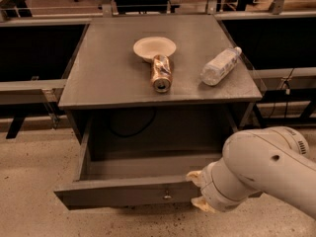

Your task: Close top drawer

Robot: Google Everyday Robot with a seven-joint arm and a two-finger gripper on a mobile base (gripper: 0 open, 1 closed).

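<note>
The top drawer [118, 193] of the grey cabinet stands pulled far out, and its inside looks empty. Its flat front panel faces me, with a small metal knob [168, 197] at its centre. My gripper [197, 190] is at the right part of the front panel, just right of the knob, at the panel's height. The bulky white arm [261, 174] behind it hides the drawer's right end. I cannot tell whether the gripper touches the panel.
On the cabinet top [98, 78] are a cream bowl [154, 47], a can [161, 73] lying on its side and a plastic bottle [220, 65] lying on its side. A dark cable [131, 130] hangs inside the cabinet opening. Dark benches flank the cabinet.
</note>
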